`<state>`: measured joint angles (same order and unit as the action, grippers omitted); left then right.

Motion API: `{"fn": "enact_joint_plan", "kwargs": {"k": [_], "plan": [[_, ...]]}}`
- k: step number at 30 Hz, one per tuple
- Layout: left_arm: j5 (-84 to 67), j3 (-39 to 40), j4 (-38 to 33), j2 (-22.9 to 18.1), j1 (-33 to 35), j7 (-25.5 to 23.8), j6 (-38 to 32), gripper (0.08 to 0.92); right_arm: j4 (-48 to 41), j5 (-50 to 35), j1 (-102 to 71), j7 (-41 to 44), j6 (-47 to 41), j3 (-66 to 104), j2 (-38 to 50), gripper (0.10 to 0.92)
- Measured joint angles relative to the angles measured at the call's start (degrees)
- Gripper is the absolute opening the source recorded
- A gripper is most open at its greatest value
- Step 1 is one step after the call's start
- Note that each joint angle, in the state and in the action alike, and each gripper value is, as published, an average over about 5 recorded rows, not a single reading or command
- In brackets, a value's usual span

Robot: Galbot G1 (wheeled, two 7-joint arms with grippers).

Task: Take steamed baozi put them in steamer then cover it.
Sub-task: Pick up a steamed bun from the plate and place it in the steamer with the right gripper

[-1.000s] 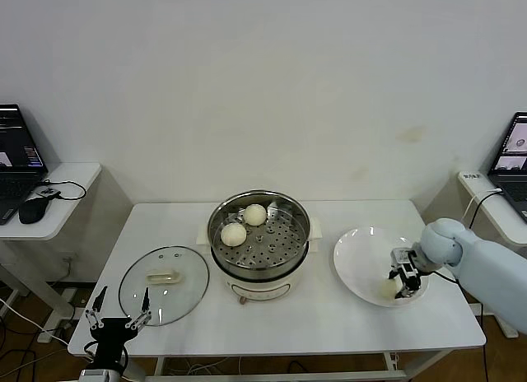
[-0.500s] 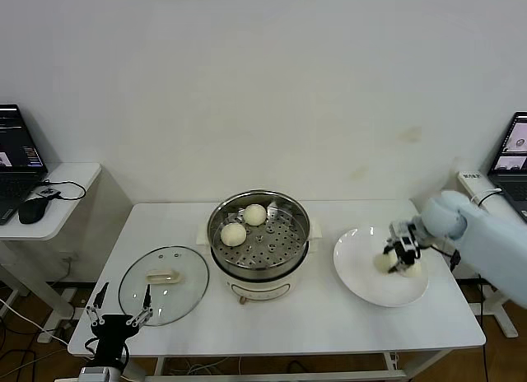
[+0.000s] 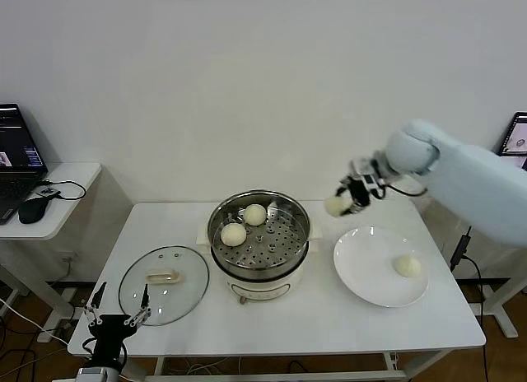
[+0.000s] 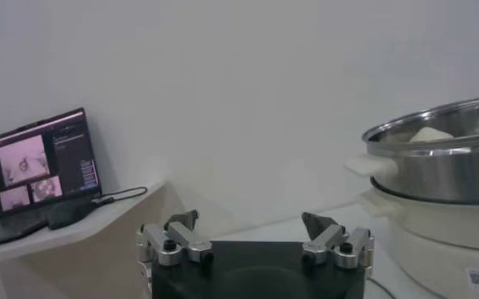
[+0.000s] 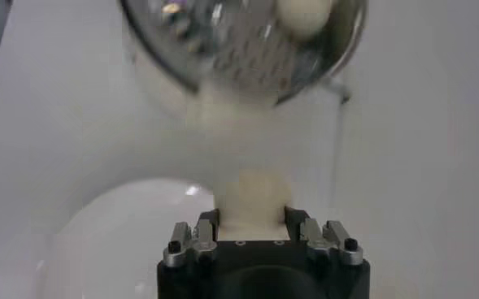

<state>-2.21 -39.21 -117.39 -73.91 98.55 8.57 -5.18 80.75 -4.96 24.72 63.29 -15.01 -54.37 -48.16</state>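
Above the table (image 3: 329,316), between the plate (image 3: 362,271) and the steamer (image 3: 258,234), the right hand (image 3: 349,197) is pinching a bun (image 3: 336,205) and holding it up in the air, probably high enough to clear the steel rim on the way to the tray. Two buns (image 3: 233,234) sit toward the left and back of the perforated tray, which leaves bare holes on the near and right side for more. One bun (image 3: 407,266) waits on the plate. The glass lid (image 3: 163,285) lies flat on the table left of the steamer, handle up, likely kept aside until the pot is filled. The left hand (image 3: 119,319) hangs spread at the table's near left edge, just in front of the lid, idle.

From the right wrist camera the held bun (image 5: 255,195) is half hidden between the jaws, and the steamer beyond it is smeared. The left wrist camera cuts off most of the pot and shows only a sliver of one bun over the rim.
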Motion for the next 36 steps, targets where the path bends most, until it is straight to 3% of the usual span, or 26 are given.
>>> {"fn": "enact_joint_plan", "kwargs": {"k": [10, 20, 36], "plan": [[-0.26, -0.70, 0.07, -0.46, -0.01, 0.04, -0.17, 0.823, -1.28, -1.68, 1.80, -1.94, 5.73, -6.62, -10.03, 0.526], [-0.31, -0.90, -0.05, -0.75, 0.24, 0.12, -0.39, 0.823, -3.75, 2.29, 1.16, -3.37, 15.35, -11.72, -17.58, 0.530], [-0.20, -0.54, -0.28, -1.37, 0.27, 0.21, -0.67, 0.823, -4.45, 9.41, 0.67, -3.45, 25.75, -15.45, -21.39, 0.552]]}}
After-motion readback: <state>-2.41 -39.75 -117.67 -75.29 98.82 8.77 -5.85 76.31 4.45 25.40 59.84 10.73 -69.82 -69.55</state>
